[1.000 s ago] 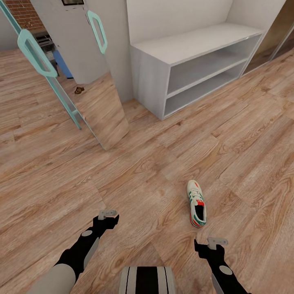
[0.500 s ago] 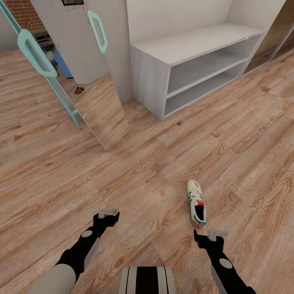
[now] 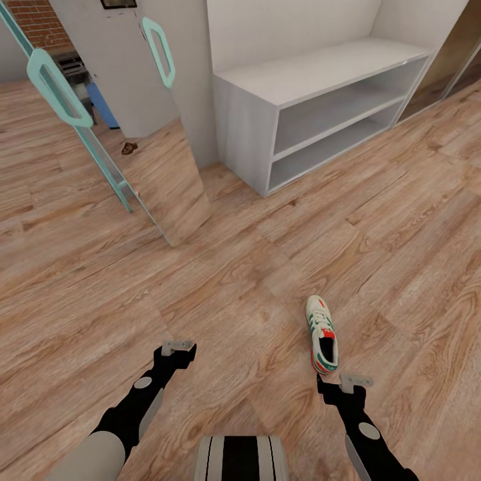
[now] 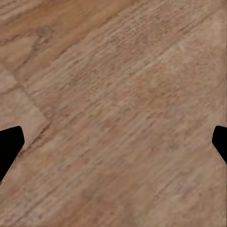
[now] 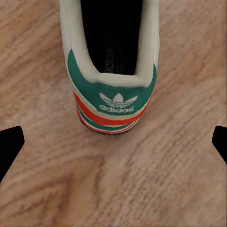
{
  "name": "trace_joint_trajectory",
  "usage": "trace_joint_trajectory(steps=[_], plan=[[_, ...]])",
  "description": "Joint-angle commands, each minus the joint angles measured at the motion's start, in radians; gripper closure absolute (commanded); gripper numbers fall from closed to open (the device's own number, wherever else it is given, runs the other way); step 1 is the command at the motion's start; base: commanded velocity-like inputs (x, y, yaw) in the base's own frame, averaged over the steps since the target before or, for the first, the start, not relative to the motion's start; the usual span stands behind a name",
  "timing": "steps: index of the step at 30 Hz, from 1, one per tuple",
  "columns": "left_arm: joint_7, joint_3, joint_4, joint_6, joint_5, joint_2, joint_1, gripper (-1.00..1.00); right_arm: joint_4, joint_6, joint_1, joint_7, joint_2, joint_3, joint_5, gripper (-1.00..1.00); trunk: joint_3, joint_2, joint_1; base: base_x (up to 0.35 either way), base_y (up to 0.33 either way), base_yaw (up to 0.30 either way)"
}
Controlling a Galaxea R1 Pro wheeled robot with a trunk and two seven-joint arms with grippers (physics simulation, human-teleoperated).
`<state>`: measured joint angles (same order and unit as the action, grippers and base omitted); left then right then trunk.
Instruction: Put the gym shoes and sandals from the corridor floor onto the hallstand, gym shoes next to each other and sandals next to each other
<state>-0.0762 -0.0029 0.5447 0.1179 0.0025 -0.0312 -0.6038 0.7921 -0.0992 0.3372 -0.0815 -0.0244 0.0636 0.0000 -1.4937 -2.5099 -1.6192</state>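
One gym shoe [image 3: 323,334], white with green stripes and a red-orange tongue, lies alone on the corridor floor [image 3: 220,280], toe toward the hallstand [image 3: 321,73]. My right gripper [image 3: 337,393] hovers just behind its heel. In the right wrist view the green and red heel of the gym shoe [image 5: 112,101] sits just ahead of the open right gripper [image 5: 113,146], untouched. My left gripper [image 3: 175,363] hangs open over bare planks, as the left wrist view shows [image 4: 113,146]. A small brown thing [image 3: 129,147], perhaps a sandal, lies far off by the mirror.
A tall mirror panel [image 3: 160,174] with teal handles leans against the wall left of the hallstand. The hallstand's top and its two shelf levels hold nothing. A mirrored sliding door stands at the far right. Wide floor separates the shoe from the rack.
My right gripper has edged forward toward the shoe's heel. The shoe and the left arm have stayed in place.
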Motion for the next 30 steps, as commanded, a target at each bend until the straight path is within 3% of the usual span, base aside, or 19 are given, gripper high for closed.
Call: trace_joint_trajectory(steps=[1,30], plan=[[-0.002,0.000,-0.001,0.003,0.000,0.000,0.000,-1.00,-0.001,-0.003,0.000,-0.003,0.000,-0.001,0.000,-1.00,-0.001,0.000,0.000,0.185,0.000,0.000],[-0.002,0.000,-0.001,0.002,-0.001,-0.001,-0.001,-1.00,0.004,-0.004,0.000,-0.001,-0.002,-0.002,0.000,-1.00,-0.001,0.000,0.000,0.086,0.000,0.000]])
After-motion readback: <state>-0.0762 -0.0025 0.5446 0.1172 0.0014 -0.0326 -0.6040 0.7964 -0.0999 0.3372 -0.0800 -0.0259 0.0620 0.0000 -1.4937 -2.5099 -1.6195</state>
